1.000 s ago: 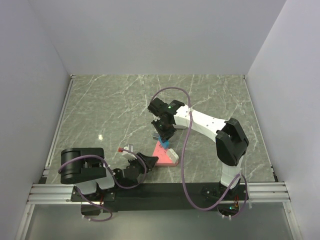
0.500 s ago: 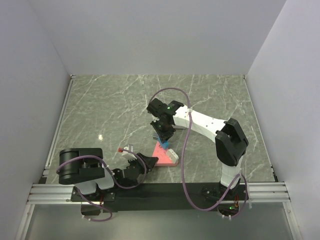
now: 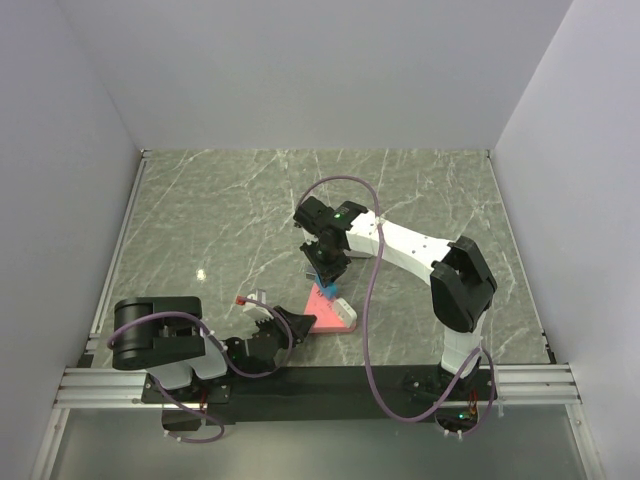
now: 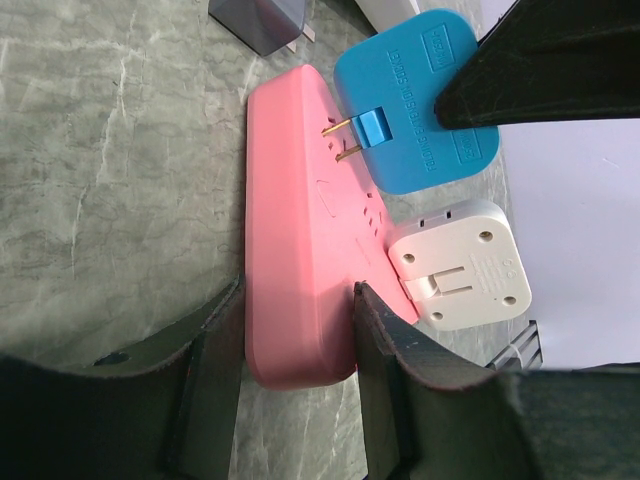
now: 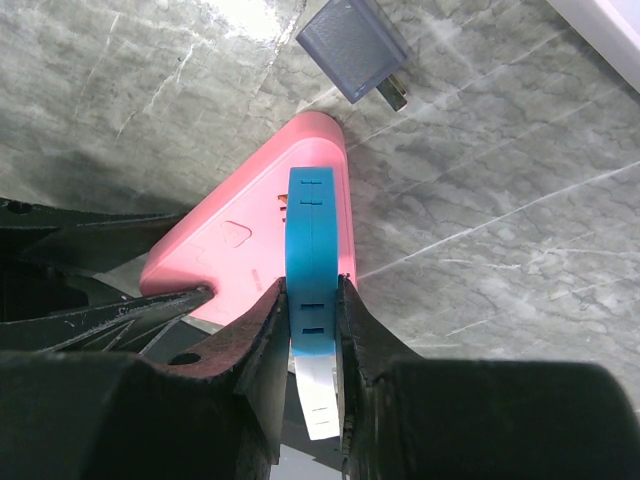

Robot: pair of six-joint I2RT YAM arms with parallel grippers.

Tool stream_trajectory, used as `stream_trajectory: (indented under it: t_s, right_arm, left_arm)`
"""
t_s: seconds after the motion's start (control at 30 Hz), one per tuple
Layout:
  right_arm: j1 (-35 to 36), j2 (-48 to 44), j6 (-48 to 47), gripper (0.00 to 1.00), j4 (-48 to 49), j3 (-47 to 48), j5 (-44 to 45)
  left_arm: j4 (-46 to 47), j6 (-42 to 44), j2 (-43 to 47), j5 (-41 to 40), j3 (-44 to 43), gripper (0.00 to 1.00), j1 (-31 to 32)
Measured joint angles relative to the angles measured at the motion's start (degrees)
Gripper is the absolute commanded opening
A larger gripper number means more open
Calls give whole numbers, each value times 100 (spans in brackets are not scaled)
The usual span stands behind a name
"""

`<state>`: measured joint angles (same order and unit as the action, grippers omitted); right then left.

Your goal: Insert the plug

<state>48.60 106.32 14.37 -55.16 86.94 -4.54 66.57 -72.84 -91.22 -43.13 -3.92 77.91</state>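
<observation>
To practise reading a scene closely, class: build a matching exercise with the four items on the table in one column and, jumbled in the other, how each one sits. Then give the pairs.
1. blue plug
2. pink power strip
3. white plug
4. grey charger

A. lies loose on the table, beyond the strip
B. clamped by the left gripper
C. held by the right gripper, prongs partly showing at the strip
D. seated on the strip, ungripped

Pairs: 1-C, 2-B, 3-D, 4-A
</observation>
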Motion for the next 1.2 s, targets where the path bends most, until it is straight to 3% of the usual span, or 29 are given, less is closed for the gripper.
stream_trajectory:
  t_s: [0.23, 0.43, 0.67, 0.8, 1.07, 1.2]
  right_arm:
    - [0, -2, -13, 0, 13, -11, 4]
    - [0, -114, 17, 22, 214, -197, -22]
    - [2, -184, 103, 38, 507, -387, -114]
    - [15, -81, 127, 42, 682, -577, -140]
    - [17, -66, 131, 36, 874, -678, -262]
    - [17, -66, 118, 9, 955, -704, -376]
  left_arm:
    - [-76, -15, 59, -2, 0, 0, 2]
    - [-369, -46, 275, 2, 0, 0, 9]
    - [-916, -76, 710, 7, 11, 0, 20]
    - [-1095, -79, 855, 20, 11, 0, 37]
    - [-1139, -94, 870, 17, 11, 0, 55]
    - [-1113, -127, 835, 15, 11, 0, 57]
